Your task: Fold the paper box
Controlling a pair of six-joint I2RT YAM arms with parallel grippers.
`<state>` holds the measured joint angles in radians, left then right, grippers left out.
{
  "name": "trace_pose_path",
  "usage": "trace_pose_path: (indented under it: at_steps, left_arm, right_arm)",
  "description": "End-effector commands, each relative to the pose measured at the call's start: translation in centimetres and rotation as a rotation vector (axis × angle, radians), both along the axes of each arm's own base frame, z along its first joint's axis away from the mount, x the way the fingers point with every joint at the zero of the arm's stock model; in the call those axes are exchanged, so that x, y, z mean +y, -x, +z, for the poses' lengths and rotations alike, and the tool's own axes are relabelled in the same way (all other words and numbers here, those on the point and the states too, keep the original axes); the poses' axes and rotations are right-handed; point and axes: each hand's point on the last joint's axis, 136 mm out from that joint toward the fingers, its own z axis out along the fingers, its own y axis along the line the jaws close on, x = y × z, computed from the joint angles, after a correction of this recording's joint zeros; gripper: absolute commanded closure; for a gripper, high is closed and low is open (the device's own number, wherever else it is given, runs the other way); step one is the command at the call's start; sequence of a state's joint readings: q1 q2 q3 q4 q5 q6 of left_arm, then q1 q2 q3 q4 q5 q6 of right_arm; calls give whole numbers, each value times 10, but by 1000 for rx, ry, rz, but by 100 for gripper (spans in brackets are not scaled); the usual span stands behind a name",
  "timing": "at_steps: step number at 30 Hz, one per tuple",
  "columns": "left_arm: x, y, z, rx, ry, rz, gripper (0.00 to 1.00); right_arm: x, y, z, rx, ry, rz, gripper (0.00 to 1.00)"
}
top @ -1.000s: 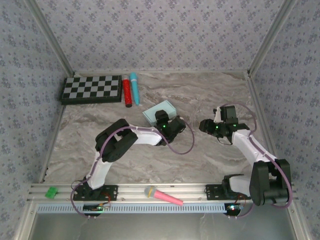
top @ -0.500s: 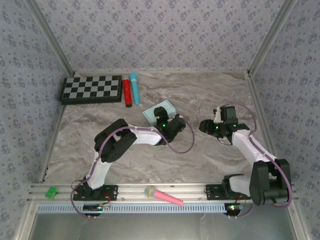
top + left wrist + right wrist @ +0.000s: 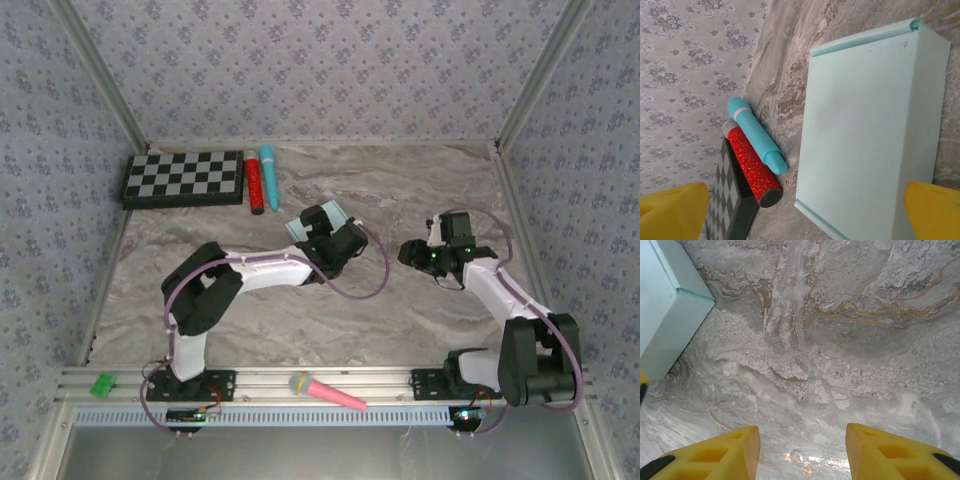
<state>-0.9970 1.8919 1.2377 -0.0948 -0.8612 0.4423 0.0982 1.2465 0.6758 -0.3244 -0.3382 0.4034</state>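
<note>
The paper box point(image 3: 298, 228) is a closed, pale aqua rectangular box lying flat on the marble table, mid-table. My left gripper point(image 3: 325, 232) hovers directly over it and hides much of it from above. In the left wrist view the box point(image 3: 870, 125) spans most of the space between my open yellow fingertips point(image 3: 932, 210), and the left gripper point(image 3: 802, 205) holds nothing. My right gripper point(image 3: 412, 251) stands to the right of the box, apart from it. It is open over bare marble point(image 3: 802, 440), with a corner of the box point(image 3: 665, 305) at the upper left.
A checkerboard point(image 3: 184, 178) lies at the back left, with a red glitter microphone point(image 3: 254, 185) and a turquoise marker point(image 3: 269, 177) beside it, just beyond the box. A pink microphone point(image 3: 325, 390) and a green clip point(image 3: 102, 384) rest on the front rail.
The left arm has stretched out, its elbow dropping to the left. Its gripper has shifted slightly farther over the box. The right arm has not moved.
</note>
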Motion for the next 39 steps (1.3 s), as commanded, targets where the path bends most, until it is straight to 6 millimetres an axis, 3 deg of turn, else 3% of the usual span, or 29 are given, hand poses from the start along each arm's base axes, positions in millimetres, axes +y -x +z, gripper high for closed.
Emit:
trace_pose_path:
  at_steps: [1, 7, 14, 20, 27, 32, 39]
  left_arm:
    - [-8, 8, 22, 42, 104, -19, 0]
    - [-1, 13, 43, 122, 302, 18, 1]
    - [43, 11, 72, 189, 631, 149, 1]
    - [109, 9, 76, 202, 805, 307, 0]
    - [194, 20, 67, 157, 863, 469, 1]
    - [260, 26, 49, 81, 832, 631, 0]
    - [332, 28, 23, -74, 796, 874, 0]
  right_arm:
    - [1, -1, 0, 9, -17, -2, 50]
    - [1, -2, -1, 12, -16, -2, 50]
    - [-1, -8, 0, -1, -4, -13, 50]
    - [-11, -19, 5, -39, 58, -34, 50]
    - [-37, -31, 10, -56, 189, -86, 49]
    - [-75, -41, 20, -105, 339, -200, 47]
    - [-125, -46, 27, -145, 507, -355, 45]
